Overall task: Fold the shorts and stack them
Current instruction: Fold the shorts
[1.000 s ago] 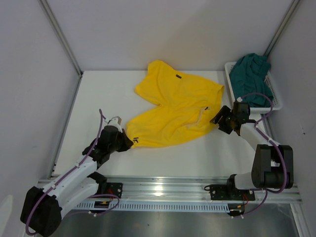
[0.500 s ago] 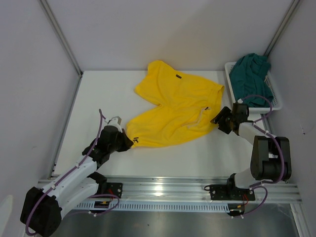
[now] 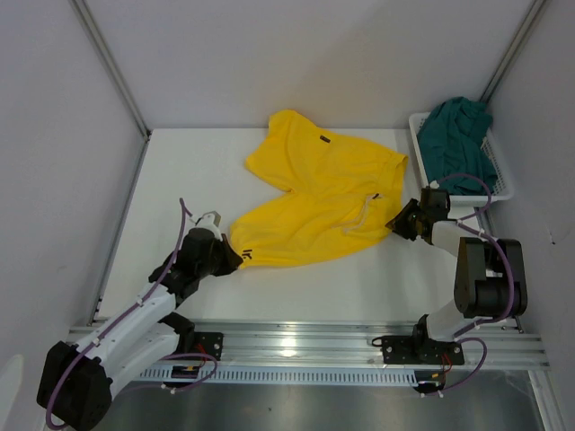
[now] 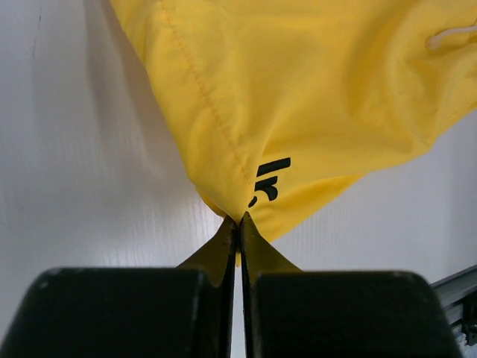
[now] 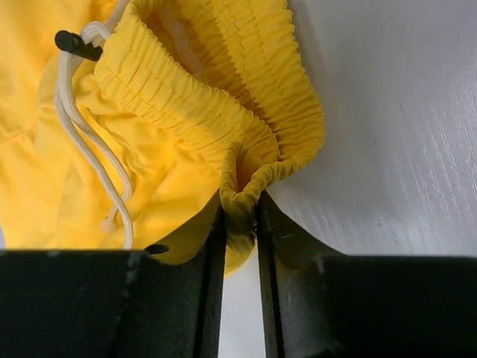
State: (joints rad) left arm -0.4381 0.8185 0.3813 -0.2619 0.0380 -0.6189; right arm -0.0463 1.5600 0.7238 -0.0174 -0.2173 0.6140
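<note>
Clamped fully shut in the left gripper [image 4: 239, 218]: a stitched hem corner of the yellow shorts [image 4: 298, 89], smooth thin fabric, just below a black logo [image 4: 267, 183] of bars and curves, not readable as letters. Pinched between the nearly closed jaws of the right gripper [image 5: 240, 212]: a fold of the gathered elastic waistband [image 5: 179, 104], ribbed and puckered, beside a white drawstring [image 5: 95, 31] with a black tip. Spread rumpled between both grippers across the middle of the white table [image 3: 180, 180], with a small dark label [image 3: 322, 139] near the far edge, too small to read. Heaped at the far right in a white mesh basket [image 3: 497, 166]: the teal shorts [image 3: 456, 139], crumpled, well apart from the yellow pair. Plain grey walls on three sides.
</note>
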